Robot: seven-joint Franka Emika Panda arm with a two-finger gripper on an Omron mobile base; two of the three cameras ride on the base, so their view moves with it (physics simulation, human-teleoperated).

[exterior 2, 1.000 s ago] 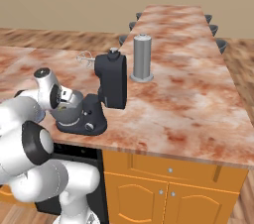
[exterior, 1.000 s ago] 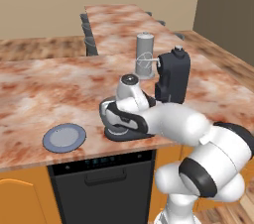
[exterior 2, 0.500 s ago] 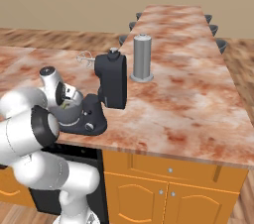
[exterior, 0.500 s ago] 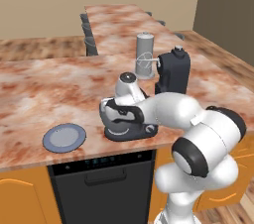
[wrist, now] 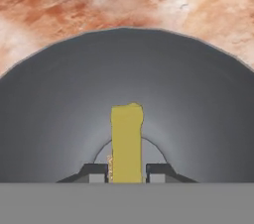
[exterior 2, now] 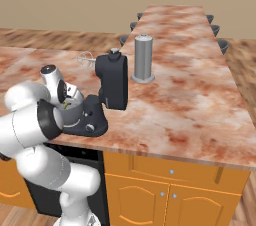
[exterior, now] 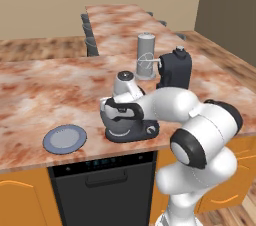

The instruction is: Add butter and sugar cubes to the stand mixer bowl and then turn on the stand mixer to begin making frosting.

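Note:
The stand mixer bowl (exterior: pixel 120 120) is a deep grey metal bowl sitting on the dark oval base of the stand mixer (exterior: pixel 176 69), whose black head is tilted back with its wire whisk (exterior: pixel 145 64) raised. My gripper (wrist: pixel 126 171) reaches down inside the bowl (wrist: pixel 59 119), shut on the butter (wrist: pixel 126 141), a pale-yellow stick that points at the bowl's bottom. From the right, a bit of yellow butter (exterior 2: pixel 65 104) shows at the bowl (exterior 2: pixel 72 115) rim. The mixer's round knob (exterior 2: pixel 90 128) faces the counter's front edge. The sugar cubes are out of view.
A flat blue-grey plate (exterior: pixel 64 138) lies left of the mixer near the counter's front edge. A tall grey cylinder (exterior: pixel 146 55) stands behind the whisk. Dark stools (exterior: pixel 90 45) line the far counter. A black dishwasher (exterior: pixel 100 185) sits below.
The arm's elbow has swung up and closer to the counter. The hand has stayed over the bowl with the butter held in it.

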